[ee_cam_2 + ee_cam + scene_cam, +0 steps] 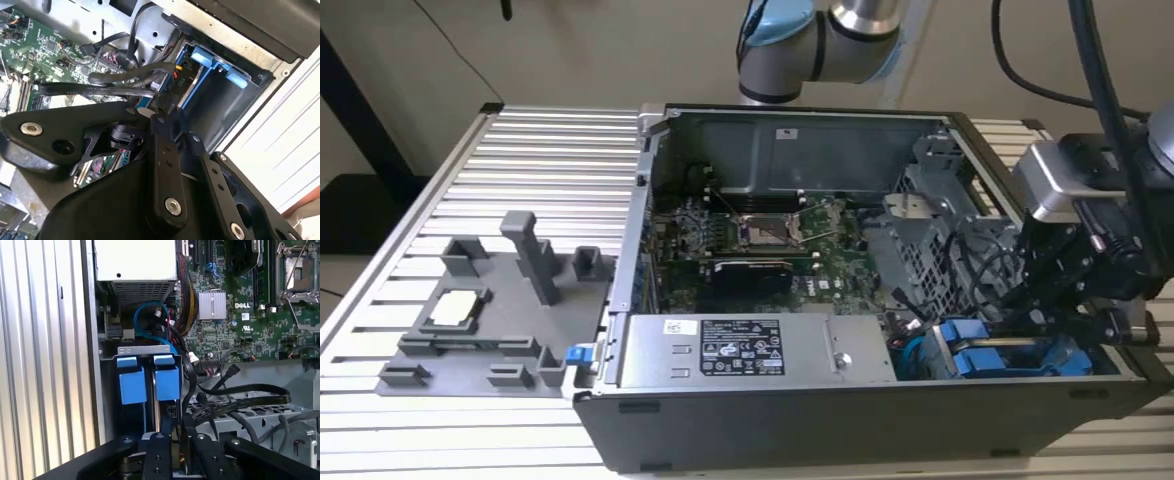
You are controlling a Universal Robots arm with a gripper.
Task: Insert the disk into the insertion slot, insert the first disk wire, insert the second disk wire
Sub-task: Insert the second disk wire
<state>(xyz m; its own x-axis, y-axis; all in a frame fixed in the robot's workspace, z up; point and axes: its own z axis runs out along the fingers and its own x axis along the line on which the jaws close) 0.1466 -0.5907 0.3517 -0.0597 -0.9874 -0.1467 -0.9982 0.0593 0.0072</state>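
Two blue-framed drives stand side by side in the grey drive cage (145, 349), at the case's near corner on the exterior view's right. The disk (166, 376) is the one in line with my gripper and sits inside the insertion slot, with its blue tabs (205, 56) showing. My gripper (172, 440) hangs just over the disk's end, fingers close together on the black connector (176, 85) of a flat black disk wire (240, 392). The wire trails off toward the motherboard. In the exterior view the gripper (1047, 305) is low over the cage.
The other blue-framed drive (132, 380) sits beside the disk. A silver power supply (754, 350) lies along the case's near wall, and loose black cables (974, 260) cross the perforated cage. The green motherboard (761, 235) fills the case floor. A grey fixture tray (480, 320) stands outside the case.
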